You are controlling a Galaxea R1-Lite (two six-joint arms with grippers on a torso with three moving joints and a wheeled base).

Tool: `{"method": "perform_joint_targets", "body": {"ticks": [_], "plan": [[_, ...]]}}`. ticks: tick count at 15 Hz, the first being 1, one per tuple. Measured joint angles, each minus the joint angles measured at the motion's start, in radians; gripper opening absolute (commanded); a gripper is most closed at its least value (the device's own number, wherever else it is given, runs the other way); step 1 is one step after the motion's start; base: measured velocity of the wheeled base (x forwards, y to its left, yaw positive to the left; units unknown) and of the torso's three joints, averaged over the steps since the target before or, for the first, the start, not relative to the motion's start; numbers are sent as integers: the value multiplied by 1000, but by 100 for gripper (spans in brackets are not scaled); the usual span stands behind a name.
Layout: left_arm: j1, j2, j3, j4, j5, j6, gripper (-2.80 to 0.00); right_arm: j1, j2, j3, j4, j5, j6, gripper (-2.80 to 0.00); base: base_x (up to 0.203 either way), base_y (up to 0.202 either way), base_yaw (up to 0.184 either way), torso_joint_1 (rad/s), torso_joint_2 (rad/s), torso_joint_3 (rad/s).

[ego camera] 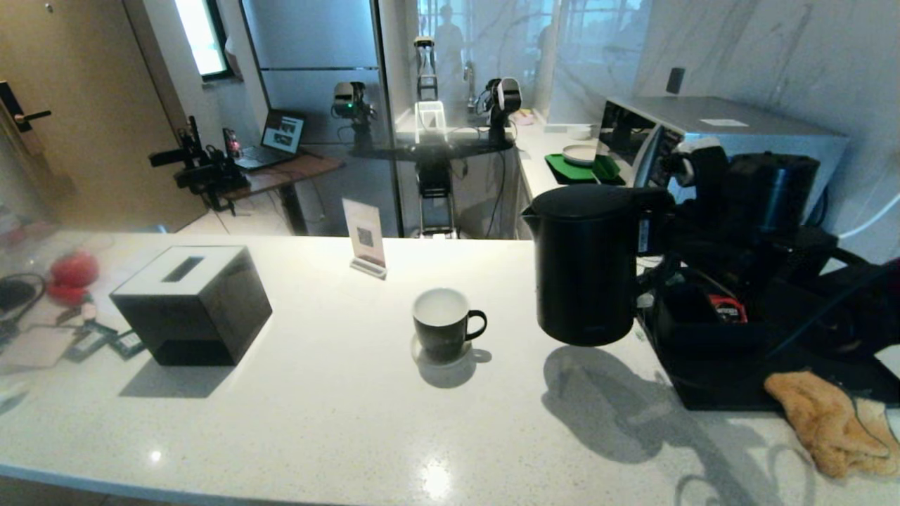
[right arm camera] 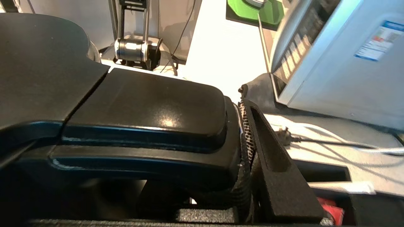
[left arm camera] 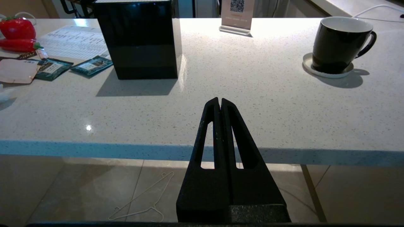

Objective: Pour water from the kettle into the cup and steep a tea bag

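The matte black kettle (ego camera: pixel 583 267) hangs upright just above the white counter, right of centre, with its spout pointing left. My right gripper (ego camera: pixel 657 221) is shut on its loop handle (right arm camera: pixel 151 104). One finger (right arm camera: pixel 271 151) presses the handle's side and the other is hidden behind it. The black cup (ego camera: pixel 441 325) stands on a small white coaster left of the kettle, white inside, handle to the right (left arm camera: pixel 337 44). Two teal tea bag sachets (left arm camera: pixel 91 64) lie at the far left. My left gripper (left arm camera: pixel 220 100) is shut and holds nothing, over the counter's front edge.
A black rectangular box (ego camera: pixel 193 302) stands at the left and a small sign card (ego camera: pixel 367 242) behind the cup. A black tray (ego camera: pixel 738 379) and an orange cloth (ego camera: pixel 823 422) lie at the right, before a silver appliance (ego camera: pixel 731 133). Red toy peppers (ego camera: pixel 70 274) sit far left.
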Motion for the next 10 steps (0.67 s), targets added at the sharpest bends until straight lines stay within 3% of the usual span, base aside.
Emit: {"method": "perform_joint_targets", "body": {"ticks": [10], "plan": [[0,0,0,0,0,0,-280,64,144,-166,-3,-6,-139,-280,0,0,0,0,0,0]]}}
